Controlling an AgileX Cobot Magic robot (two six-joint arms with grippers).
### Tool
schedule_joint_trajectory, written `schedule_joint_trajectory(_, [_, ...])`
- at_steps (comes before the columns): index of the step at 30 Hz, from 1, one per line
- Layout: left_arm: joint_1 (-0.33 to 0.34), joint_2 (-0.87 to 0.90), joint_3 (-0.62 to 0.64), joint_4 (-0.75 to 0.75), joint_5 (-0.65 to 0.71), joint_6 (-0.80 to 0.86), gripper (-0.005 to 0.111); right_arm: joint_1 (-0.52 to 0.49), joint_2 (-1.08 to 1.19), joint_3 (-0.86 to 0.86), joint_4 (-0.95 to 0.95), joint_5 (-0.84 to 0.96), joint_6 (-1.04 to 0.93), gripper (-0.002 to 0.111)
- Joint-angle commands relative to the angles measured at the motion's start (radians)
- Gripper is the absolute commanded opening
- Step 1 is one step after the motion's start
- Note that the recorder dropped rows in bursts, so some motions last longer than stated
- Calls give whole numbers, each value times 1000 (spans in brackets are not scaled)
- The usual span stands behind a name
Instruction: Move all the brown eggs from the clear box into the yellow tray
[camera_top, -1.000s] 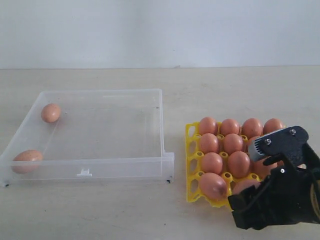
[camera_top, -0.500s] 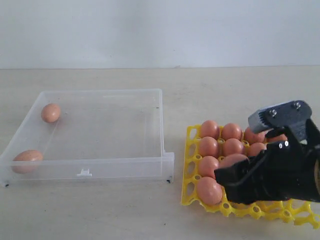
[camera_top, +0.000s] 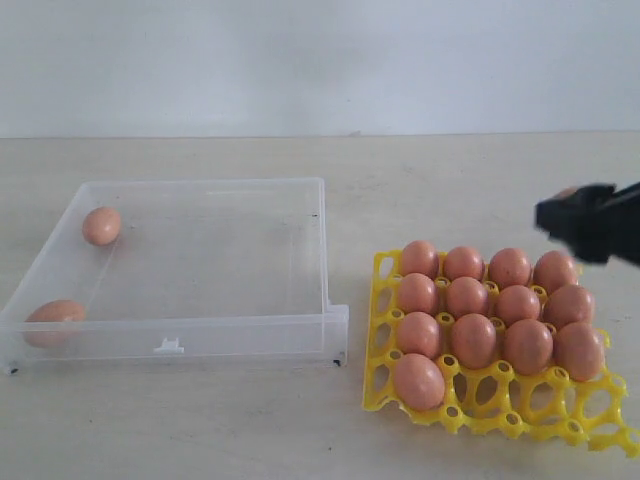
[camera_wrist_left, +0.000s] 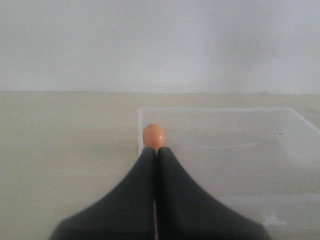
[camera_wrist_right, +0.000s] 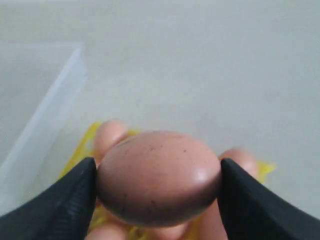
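Right gripper (camera_wrist_right: 158, 186): clamped on the held egg (camera_wrist_right: 155, 169), one brown egg gripped end to end, raised over the far side of the yellow tray (camera_top: 382, 400).

Step in hand, by judgement: carrying this egg up and away from the tray.

Next move: moving out of view with the egg, the near row's cups beside the lone front egg (camera_top: 418, 381) left vacant, without knocking the seated eggs (camera_top: 473, 340) that fill the three back rows.

Left gripper (camera_wrist_left: 156, 152): fingers pressed together, empty, pointed at the far egg (camera_top: 101, 225).

Clear box (camera_top: 250, 336): far egg and near egg (camera_top: 55, 320), both along its left wall and well apart from the tray.

Table (camera_top: 200, 430): nothing seen standing between box and tray.
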Motion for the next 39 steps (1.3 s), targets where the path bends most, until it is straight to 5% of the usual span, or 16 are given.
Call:
schedule_joint_trajectory(1, [-8, 3, 3, 0, -8, 4, -4, -68, 2, -146, 59, 567, 112, 0])
schedule_joint_trajectory(2, [-8, 3, 3, 0, -8, 4, -4, -68, 11, -193, -20, 784, 239, 0])
schedule_joint_trajectory(5, [-8, 3, 3, 0, -8, 4, -4, -68, 61, -351, -26, 811, 233, 0])
schedule_joint_trajectory(7, [-8, 3, 3, 0, -8, 4, -4, -68, 133, -502, -26, 589, 77, 0])
schedule_joint_trajectory(10, [-8, 3, 3, 0, -8, 4, -4, -68, 254, -693, -26, 66, -422, 0])
schedule_joint_trajectory(15, [-8, 3, 3, 0, -8, 4, -4, -65, 279, -705, -26, -163, -535, 0])
schedule_joint_trajectory(18, [-8, 3, 3, 0, -8, 4, -4, -49, 279, -658, -26, -25, -832, 0])
schedule_joint_trajectory(22, [-8, 3, 3, 0, -8, 4, -4, 27, 304, -627, -26, 469, -1243, 0])
schedule_joint_trajectory(26, [-8, 3, 3, 0, -8, 4, -4, -32, 398, -683, -26, 848, -1144, 0])
schedule_joint_trajectory(28, [-8, 3, 3, 0, -8, 4, -4, -92, 454, -741, 206, 968, -1075, 0])
schedule_joint_trajectory(30, [-8, 3, 3, 0, -8, 4, -4, -181, 496, -806, 617, 1001, -1248, 0])
schedule_joint_trajectory(35, [-8, 3, 3, 0, -8, 4, -4, -388, 544, -831, 1786, 876, -2012, 0])
schedule_joint_trajectory(39, [-8, 3, 3, 0, -8, 4, -4, -468, 544, -785, 2671, 969, -2629, 0])
